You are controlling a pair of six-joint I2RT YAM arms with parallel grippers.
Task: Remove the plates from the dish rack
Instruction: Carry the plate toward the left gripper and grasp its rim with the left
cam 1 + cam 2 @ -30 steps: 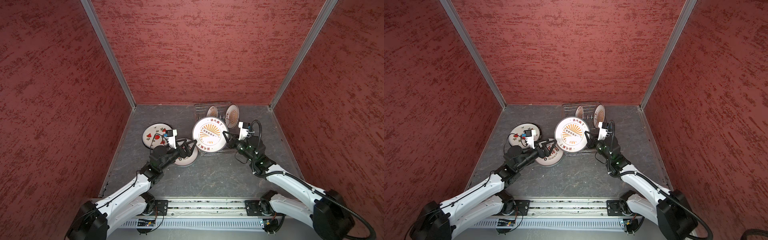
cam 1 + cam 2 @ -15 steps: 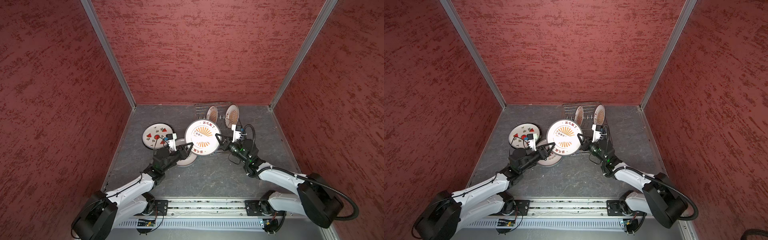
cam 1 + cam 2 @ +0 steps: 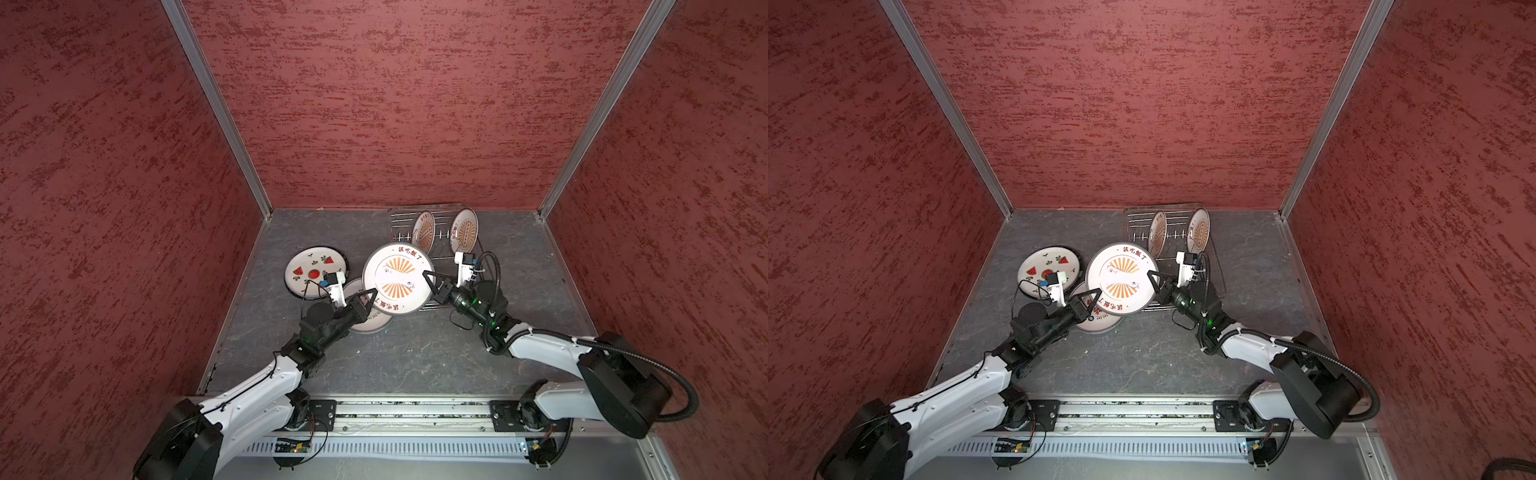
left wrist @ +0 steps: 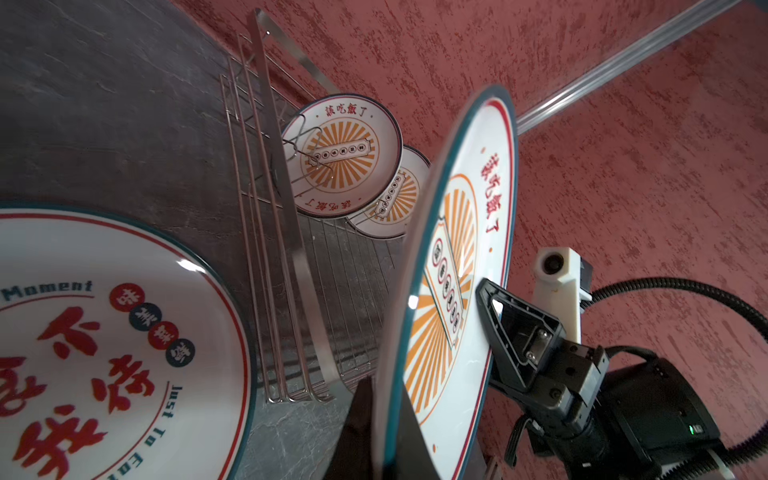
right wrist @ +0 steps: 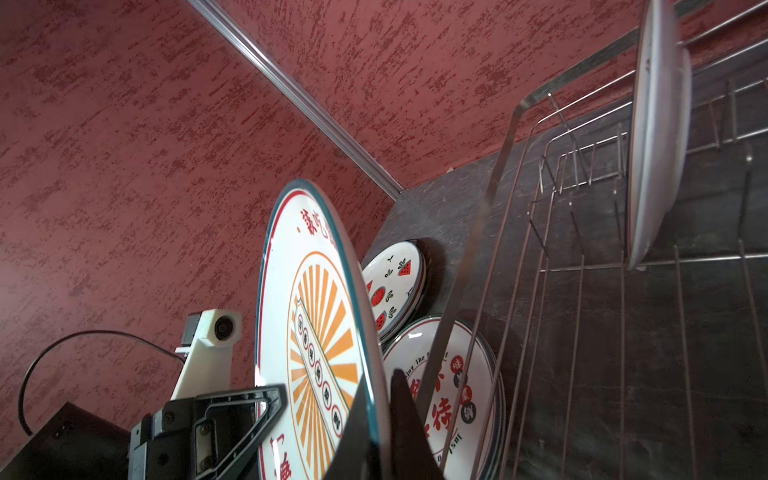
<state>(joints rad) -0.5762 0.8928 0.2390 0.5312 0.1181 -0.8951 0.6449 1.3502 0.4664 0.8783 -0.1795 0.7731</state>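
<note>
leftward off the dish rack (image 3: 401, 226), where two plates (image 3: 424, 230) stand slotted toward the back, the sunburst plate (image 3: 397, 277) has swung; my right gripper (image 3: 428, 277) pinches its right rim, my left gripper (image 3: 372, 295) has clamped its near-left rim for handover.

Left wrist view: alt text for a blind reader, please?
A sunburst plate is gripped on edge by the left tool and right tool. Behind, two matching plates stand in the dish rack; a red-lettered plate lies flat.
</note>
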